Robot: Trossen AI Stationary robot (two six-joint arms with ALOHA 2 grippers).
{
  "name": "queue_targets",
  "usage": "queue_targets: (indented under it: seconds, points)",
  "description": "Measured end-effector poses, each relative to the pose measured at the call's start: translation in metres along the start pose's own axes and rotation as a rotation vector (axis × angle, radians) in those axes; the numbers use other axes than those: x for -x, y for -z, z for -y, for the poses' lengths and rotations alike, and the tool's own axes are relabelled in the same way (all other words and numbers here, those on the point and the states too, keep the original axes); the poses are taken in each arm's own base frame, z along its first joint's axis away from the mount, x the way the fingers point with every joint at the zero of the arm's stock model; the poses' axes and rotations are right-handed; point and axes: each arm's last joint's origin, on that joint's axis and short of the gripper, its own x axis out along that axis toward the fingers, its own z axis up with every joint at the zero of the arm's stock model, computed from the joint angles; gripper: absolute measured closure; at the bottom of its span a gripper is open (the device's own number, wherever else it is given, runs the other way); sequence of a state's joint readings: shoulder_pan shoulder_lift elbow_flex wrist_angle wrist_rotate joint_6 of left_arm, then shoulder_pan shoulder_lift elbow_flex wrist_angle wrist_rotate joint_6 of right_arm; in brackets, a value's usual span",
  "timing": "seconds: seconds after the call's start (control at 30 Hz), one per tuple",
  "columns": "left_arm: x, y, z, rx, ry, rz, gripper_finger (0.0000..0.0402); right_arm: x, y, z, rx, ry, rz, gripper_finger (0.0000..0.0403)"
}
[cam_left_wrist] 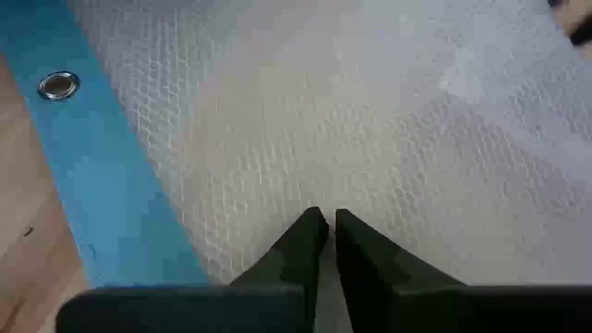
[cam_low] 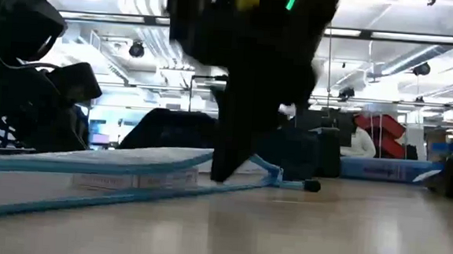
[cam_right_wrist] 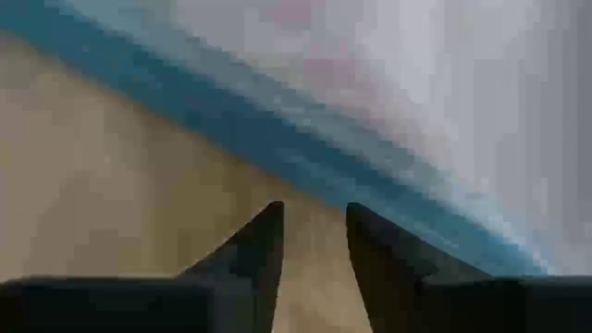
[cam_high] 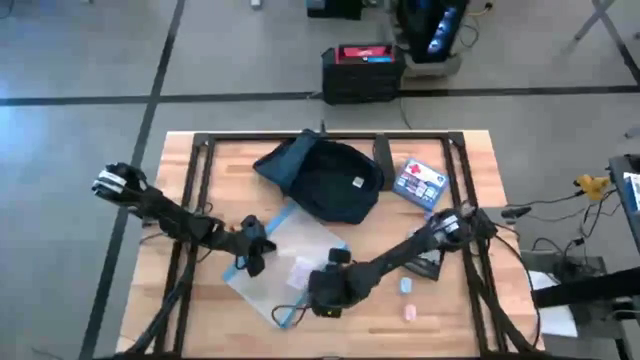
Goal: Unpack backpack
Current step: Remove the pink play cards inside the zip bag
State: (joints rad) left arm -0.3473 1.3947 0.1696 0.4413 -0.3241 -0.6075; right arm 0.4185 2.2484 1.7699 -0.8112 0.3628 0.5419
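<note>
The dark navy backpack point(cam_high: 322, 180) lies flat at the far middle of the table. Nearer lies a clear mesh pouch point(cam_high: 285, 262) with blue edging point(cam_left_wrist: 102, 185), flat on the wood. My left gripper point(cam_high: 250, 256) point(cam_left_wrist: 324, 218) is shut, with its tips down on the pouch's left part. My right gripper point(cam_high: 322, 300) point(cam_right_wrist: 314, 211) is open a little. It hangs over bare wood just beside the pouch's blue near-right edge point(cam_right_wrist: 305, 157), with nothing between its fingers. My left gripper comes slanting down from the table's left and sets its shut fingertips on the pouch's mesh top face point(cam_left_wrist: 324, 171), a little in from the blue edge. Whether a layer is pinched between the tips, I cannot tell. The pouch lies flat on the table.
A small blue-white box point(cam_high: 418, 182) lies right of the backpack. Two small pale items point(cam_high: 405, 285) point(cam_high: 410, 312) lie on the wood near the right front. A dark cable loop point(cam_high: 285, 315) of my right gripper shows at the pouch's near corner. A black crate point(cam_high: 362, 72) stands on the floor beyond the table.
</note>
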Motion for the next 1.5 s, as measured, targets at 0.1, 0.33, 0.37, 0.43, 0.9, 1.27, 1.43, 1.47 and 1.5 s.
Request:
queue_targets:
  seconds: [0.1, 0.33, 0.37, 0.43, 0.9, 1.27, 1.43, 1.47, 1.5]
  points:
    - [0.000, 0.000, 0.000, -0.004, -0.001, 0.002, 0.0377, -0.006, -0.004, 0.002, 0.020, 0.007, 0.030, 0.0316]
    - [0.000, 0.000, 0.000, -0.010, -0.004, 0.004, 0.0377, 0.011, -0.036, 0.003, 0.113, -0.029, 0.220, 0.0321]
    - [0.000, 0.000, 0.000, -0.015, -0.004, 0.005, 0.0377, 0.014, -0.040, 0.002, 0.145, -0.035, 0.245, 0.0318]
    - [0.000, 0.000, 0.000, -0.021, -0.003, 0.006, 0.0377, 0.017, -0.044, 0.000, 0.232, -0.041, 0.286, 0.0310]
    - [0.000, -0.002, 0.001, -0.033, 0.014, 0.031, 0.0377, 0.005, -0.059, 0.025, 0.361, -0.289, 0.234, 0.0203]
    - [-0.001, -0.004, 0.003, -0.050, 0.026, 0.053, 0.0377, 0.008, -0.042, 0.010, 0.335, -0.438, 0.081, 0.0200]
    - [-0.001, -0.008, 0.006, -0.091, 0.064, 0.074, 0.0377, 0.009, -0.032, 0.002, 0.315, -0.460, 0.010, 0.0211]
    - [-0.001, -0.009, 0.007, -0.097, 0.067, 0.079, 0.0377, 0.010, -0.031, 0.001, 0.317, -0.459, 0.005, 0.0213]
    - [-0.001, -0.011, 0.008, -0.103, 0.072, 0.086, 0.0377, 0.010, -0.030, 0.000, 0.319, -0.457, 0.002, 0.0214]
